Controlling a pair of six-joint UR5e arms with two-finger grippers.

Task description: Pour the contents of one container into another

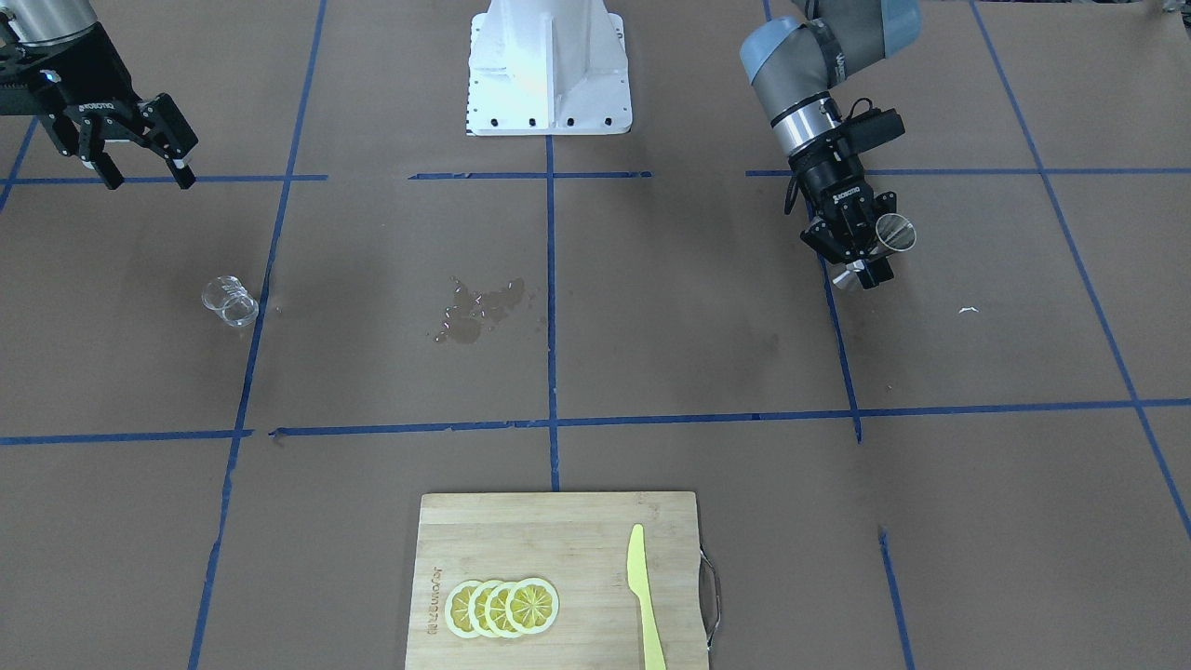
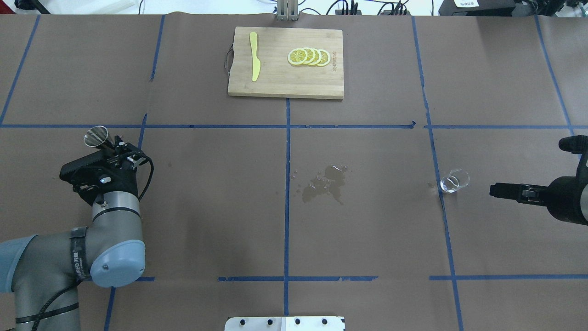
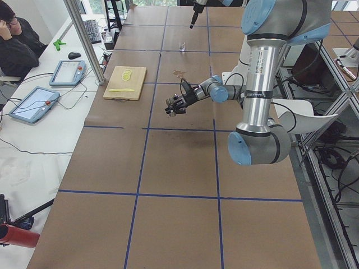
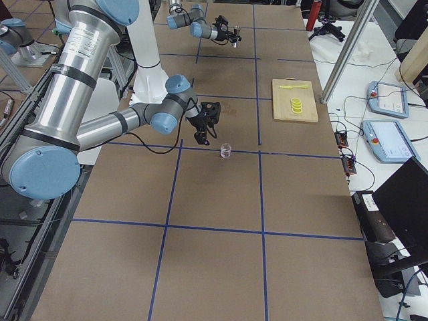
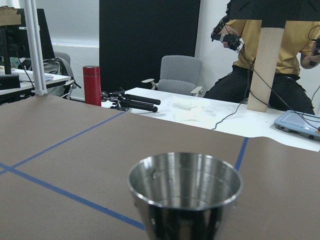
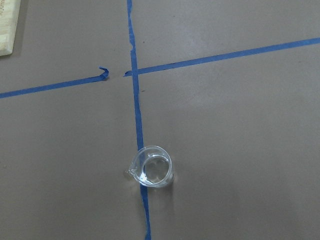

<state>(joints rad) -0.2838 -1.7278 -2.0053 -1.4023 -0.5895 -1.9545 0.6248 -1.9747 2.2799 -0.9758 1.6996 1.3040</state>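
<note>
Holds small silvery hourglass steel jigger [image 1: 896, 234] aloft in left fingers [image 1: 876, 272], with small clear cup [image 1: 230, 301] upright on brown desk [image 1: 651, 326] before wide-spread right fingers [image 1: 181, 158], likely awaiting a grasp and carry across for pouring.

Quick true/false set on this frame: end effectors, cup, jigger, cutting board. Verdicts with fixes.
1. The left end effector holds the steel jigger. True.
2. The right end effector grips the clear cup. False: it is open and apart from the cup, which stands upright on the table.
3. A wet spill lies near the table's middle. True.
4. The lemon slices lie off the cutting board. False: they lie overlapped on the board, with a yellow knife beside them.
</note>
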